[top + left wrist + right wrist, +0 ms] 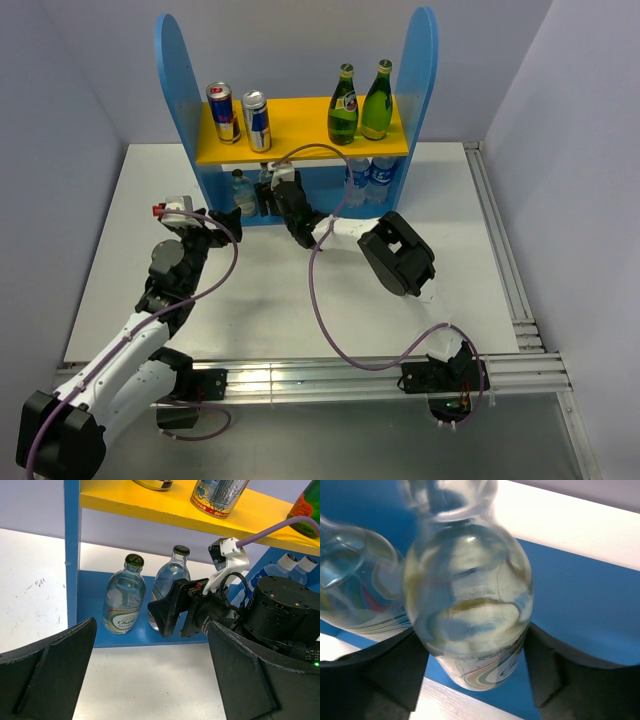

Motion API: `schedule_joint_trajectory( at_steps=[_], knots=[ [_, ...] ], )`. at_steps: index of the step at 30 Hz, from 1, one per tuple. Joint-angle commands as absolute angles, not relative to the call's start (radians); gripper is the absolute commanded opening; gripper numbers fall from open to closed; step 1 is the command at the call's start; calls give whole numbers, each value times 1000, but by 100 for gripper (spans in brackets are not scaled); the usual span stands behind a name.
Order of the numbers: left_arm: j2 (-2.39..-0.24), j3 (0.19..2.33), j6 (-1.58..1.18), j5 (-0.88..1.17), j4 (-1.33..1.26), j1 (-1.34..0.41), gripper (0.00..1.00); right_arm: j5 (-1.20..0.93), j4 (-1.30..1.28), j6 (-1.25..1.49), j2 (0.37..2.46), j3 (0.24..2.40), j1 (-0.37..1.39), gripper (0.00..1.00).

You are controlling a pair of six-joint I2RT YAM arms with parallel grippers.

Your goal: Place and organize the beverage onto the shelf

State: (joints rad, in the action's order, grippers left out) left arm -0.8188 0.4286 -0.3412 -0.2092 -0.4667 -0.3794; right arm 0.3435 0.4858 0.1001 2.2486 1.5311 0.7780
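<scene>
Glass bottle (470, 615), judged heavy, slick and breakable, stands on the blue base of the shelf (580, 605) beside a second bottle (355, 585). Right gripper (475, 675) is opening around its lower body. Left gripper (150, 677) hangs wide open nearby.

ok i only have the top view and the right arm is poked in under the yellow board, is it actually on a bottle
Observer: Yes. The right wrist view shows a clear glass bottle filling the right jaws, which are opening around its lower body.
Operator: is it upright
Observer: Upright in the left wrist view, close beside a second bottle with a green cap. Its foot is hidden behind the jaws.
Operator: and the left arm, carrying anything
Observer: No. Its own view shows the left jaws wide open and empty, facing those two bottles at the shelf.
</scene>
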Motion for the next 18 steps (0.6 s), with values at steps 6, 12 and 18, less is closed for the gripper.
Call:
schedule_joint_trajectory(
  at_steps=[6,12,18],
  knots=[
    [-776,420,-316,-239,-511,-391,99,318,653,110,2230,1637,759,100],
    [-775,420,-311,-245,-512,-394,99,324,653,117,2232,1638,759,100],
    [-784,422,-310,-247,-512,-399,99,331,689,118,2209,1589,758,100]
  ],
)
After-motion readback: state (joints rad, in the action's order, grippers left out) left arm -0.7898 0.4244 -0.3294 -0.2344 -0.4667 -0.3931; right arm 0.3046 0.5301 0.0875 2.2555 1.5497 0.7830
